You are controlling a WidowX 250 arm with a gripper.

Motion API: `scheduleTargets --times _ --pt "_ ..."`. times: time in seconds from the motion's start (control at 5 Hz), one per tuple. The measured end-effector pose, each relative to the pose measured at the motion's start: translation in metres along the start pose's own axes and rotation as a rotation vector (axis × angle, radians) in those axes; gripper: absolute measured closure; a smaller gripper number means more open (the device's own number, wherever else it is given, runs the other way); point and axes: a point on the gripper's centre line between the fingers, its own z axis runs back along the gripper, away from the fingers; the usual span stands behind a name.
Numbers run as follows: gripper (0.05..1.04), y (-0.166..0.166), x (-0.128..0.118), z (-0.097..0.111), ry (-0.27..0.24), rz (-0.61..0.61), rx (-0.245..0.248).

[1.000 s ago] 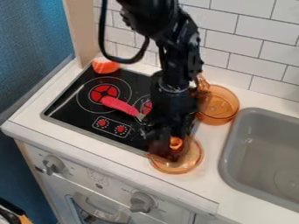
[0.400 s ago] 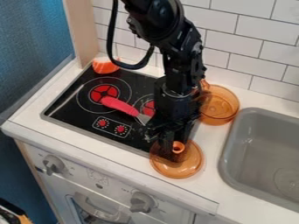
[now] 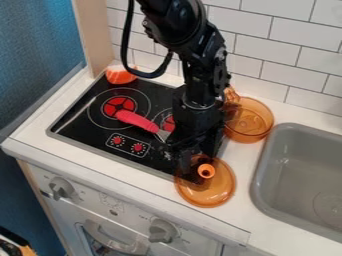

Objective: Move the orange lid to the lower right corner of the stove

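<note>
Here I am over the stove's lower right corner, my black gripper (image 3: 192, 171) hanging down in a dark, jointed mass against the orange lid (image 3: 212, 194). How far open it is I can't tell from here, nor whether it has hold of anything. And there's the lid, a round, see-through amber disc with a glossy rim, lying across the cooktop's corner and out over the smooth white counter (image 3: 238, 206). Its stubby, rounded knob, a more solid orange with a dark hollow in the top, sits just beside my gripper.

Behind, a clear amber pot (image 3: 250, 131), round-walled and shiny, stands on the counter between the stove and the grey sink (image 3: 258, 186), all soft corners and matte finish. On the flat black cooktop (image 3: 91, 123), thin pale rings circle red burner discs, and a utensil (image 3: 137, 121) with a fat pinkish-red handle lies slantwise, its metal end toward my arm. Up at the far left corner, a curved orange piece (image 3: 120, 76) with white streaks. Rectangular white tiles (image 3: 267, 55) with dark grout lines run behind it all, and below, chunky grey knobs (image 3: 161, 231) stick out of the pale front panel.
</note>
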Motion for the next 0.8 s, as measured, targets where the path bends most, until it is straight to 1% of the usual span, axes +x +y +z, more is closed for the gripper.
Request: scheduleTargets --times 0.2,0.4,0.6,0.8 --pt "0.081 0.003 0.001 0.0 0.003 0.009 0.011" --pt "0.083 0.0 0.004 0.02 -0.009 -0.004 -0.024" --pt "0.083 0.003 0.009 0.041 -0.019 -0.007 -0.04" --pt "0.083 0.005 0.017 0.07 -0.023 -0.003 -0.094"
